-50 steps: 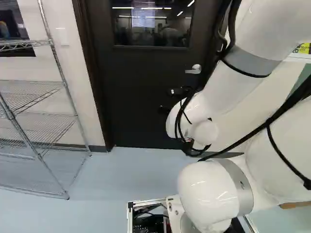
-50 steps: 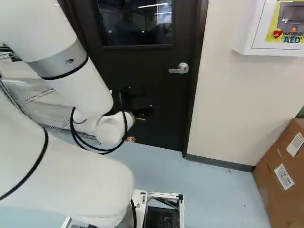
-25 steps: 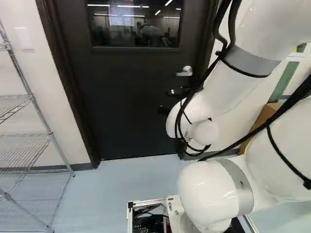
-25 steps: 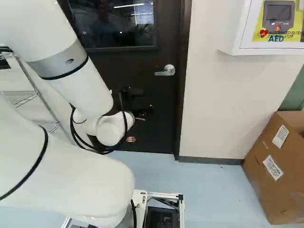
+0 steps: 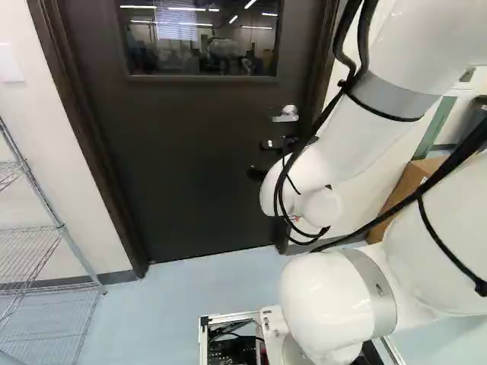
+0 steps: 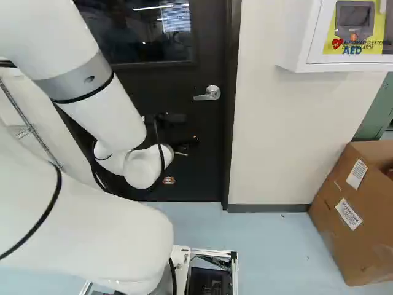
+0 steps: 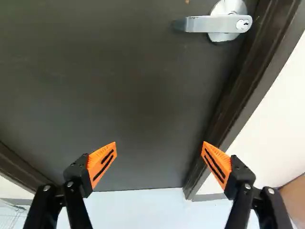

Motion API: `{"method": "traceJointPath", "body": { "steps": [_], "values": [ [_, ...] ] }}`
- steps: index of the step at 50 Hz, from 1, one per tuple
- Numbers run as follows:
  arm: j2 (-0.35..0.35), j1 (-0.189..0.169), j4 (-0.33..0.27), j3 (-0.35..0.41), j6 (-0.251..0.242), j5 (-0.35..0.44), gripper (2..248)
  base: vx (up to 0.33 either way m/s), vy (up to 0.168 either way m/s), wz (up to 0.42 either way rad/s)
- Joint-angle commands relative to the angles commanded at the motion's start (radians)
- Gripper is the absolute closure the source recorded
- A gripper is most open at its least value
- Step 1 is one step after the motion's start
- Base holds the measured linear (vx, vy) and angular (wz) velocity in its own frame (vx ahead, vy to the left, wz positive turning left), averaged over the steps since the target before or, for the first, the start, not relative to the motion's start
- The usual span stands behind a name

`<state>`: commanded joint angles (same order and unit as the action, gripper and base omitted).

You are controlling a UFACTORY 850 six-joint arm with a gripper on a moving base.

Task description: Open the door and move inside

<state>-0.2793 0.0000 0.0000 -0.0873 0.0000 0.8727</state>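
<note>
Gripper (image 5: 261, 159) open: fingers wide apart, orange pads (image 7: 101, 163) touching nothing, door face ahead between them. Arm (image 5: 358, 125) reaches out low in front of the door (image 5: 183, 152). Door shut in its frame (image 7: 238, 98). Lever handle (image 7: 217, 24) near the door's latch-side edge, level, below the lower corner of the window (image 5: 199, 38), ahead of the gripper and off toward that edge.

Containers: white wall cabinet (image 6: 293, 37) past the latch side, defibrillator (image 6: 354, 18) inside, seen through its front. Cardboard box (image 6: 350, 215) on the floor by the wall, at the right edge of the right base view, top open, two white labels on one side; can't tell what's in it. Metal tray frame (image 6: 236, 270) on the base, black box (image 6: 209, 281) in it. Wire rack (image 5: 57, 205) beyond the door's other side.
</note>
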Motion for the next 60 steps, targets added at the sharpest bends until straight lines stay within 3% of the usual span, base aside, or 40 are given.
{"method": "traceJointPath", "body": {
  "steps": [60],
  "values": [
    [-0.025, 0.000, 0.000, -0.052, 0.000, 0.000, 3, 0.009, 0.005, -0.001]
  ]
}}
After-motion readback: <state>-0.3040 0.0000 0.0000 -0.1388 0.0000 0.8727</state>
